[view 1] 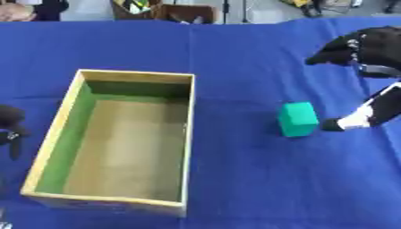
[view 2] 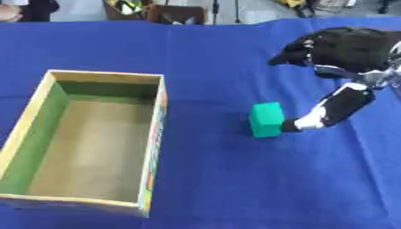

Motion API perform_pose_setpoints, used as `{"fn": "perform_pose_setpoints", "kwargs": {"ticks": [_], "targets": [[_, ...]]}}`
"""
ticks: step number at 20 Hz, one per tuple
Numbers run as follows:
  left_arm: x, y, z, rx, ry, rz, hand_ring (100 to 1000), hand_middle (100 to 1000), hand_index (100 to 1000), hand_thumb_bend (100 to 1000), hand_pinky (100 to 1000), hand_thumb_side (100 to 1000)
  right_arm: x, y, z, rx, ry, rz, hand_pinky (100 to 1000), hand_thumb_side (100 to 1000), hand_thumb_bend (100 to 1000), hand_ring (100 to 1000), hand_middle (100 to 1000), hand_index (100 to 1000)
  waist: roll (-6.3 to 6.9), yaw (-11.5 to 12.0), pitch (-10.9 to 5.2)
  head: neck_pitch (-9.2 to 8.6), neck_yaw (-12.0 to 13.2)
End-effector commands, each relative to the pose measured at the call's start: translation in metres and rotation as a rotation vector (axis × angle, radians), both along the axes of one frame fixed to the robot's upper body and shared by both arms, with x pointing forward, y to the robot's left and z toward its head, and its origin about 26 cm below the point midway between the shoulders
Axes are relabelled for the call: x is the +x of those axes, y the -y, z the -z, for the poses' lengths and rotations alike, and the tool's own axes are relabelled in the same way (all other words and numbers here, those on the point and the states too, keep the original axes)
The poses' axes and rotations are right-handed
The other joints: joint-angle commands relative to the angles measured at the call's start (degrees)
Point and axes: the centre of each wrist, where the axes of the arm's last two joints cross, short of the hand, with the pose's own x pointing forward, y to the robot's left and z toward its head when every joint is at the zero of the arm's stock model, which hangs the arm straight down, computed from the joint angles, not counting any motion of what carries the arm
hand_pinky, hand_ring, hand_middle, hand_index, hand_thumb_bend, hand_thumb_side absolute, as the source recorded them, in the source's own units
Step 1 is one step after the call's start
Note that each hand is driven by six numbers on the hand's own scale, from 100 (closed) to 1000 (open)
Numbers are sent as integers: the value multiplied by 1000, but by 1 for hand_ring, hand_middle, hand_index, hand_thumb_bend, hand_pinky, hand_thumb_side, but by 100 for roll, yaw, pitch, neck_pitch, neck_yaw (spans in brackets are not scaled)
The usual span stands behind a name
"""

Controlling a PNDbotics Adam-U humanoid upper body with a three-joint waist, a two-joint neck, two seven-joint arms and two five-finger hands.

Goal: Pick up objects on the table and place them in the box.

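L eye: green block point(view 1: 297, 119) on blue cloth point(view 1: 235, 179), right of wooden box point(view 1: 186, 134). L hand point(view 1: 11, 127) at left edge, fingers unclear.
R eye: R hand point(view 2: 338, 106) open, fingertip touching block's right side.

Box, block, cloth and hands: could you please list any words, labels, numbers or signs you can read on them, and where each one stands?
None can be read.
Wooden box: coloured marks run down its outer right side, too blurred to read.
Green block: plain faces, no marking.
Blue cloth: no print.
Right hand and left hand: no lettering visible.
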Motion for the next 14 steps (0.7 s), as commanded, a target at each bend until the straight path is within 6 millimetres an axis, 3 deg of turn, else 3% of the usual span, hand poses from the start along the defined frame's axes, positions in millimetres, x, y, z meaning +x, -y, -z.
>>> {"fn": "perform_pose_setpoints", "kwargs": {"ticks": [1,7,14], "targets": [[-2,-1,-8,22,26,6,363,487,477,100,100,913,11,4,0,-44,-36,28,835,827,600,885,811,984,-13,31,-139,-49,-18],[-2,-1,-7,21,23,9,363,487,478,100,100,914,37,9,14,-16,-115,61,832,825,583,882,792,972,-8,76,-147,-4,-68],[-2,-1,-6,23,19,10,362,487,478,100,100,914,45,8,14,-28,-171,54,834,806,570,882,787,961,-16,75,-157,93,-109]]}}
